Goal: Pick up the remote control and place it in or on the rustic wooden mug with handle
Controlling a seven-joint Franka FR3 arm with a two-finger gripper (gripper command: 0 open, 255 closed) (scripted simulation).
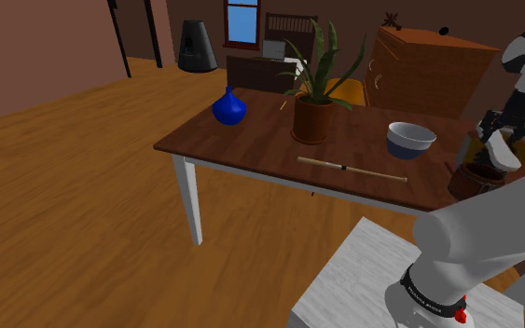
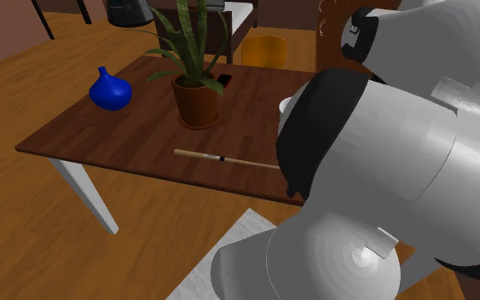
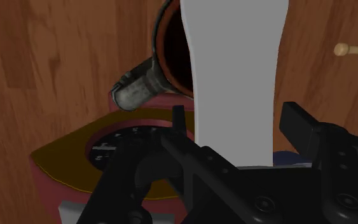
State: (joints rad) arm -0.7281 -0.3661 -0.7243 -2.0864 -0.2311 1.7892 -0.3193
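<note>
The end effector (image 1: 501, 140) hangs over the far right corner of the worktop (image 1: 251, 140), at the shoulder view's right, with the remote control (image 1: 504, 155) gripped in it. The remote is drawn as a plain pale grey slab. In the wrist view the two black fingers (image 3: 179, 122) press against its long edges, so the opening is only as wide as the remote. Holding it by the edges leaves the free end sticking out ahead of the end effector (image 3: 238, 121).

That free end of the remote control (image 3: 234, 63) points at the dark mouth of the mug (image 3: 160, 60), which stands on the worktop directly below. Its stubby handle (image 3: 139, 86) juts out to one side, clear of the fingers. The brown mug (image 1: 475, 180) sits close to the worktop's right edge. The slab is long and the mouth narrow, so going in end-first looks like the only way it will fit. I cannot tell whether the tip has passed the rim yet.

My judgement is that the task is near its end, with lowering and letting go left to do. The risk is that the remote catches the rim, or tips the mug once released.

The bowl (image 1: 410, 139), the stick (image 1: 349, 168), the potted plant (image 1: 314, 112) and the blue vase (image 1: 228, 108) stand well apart to the left.
</note>
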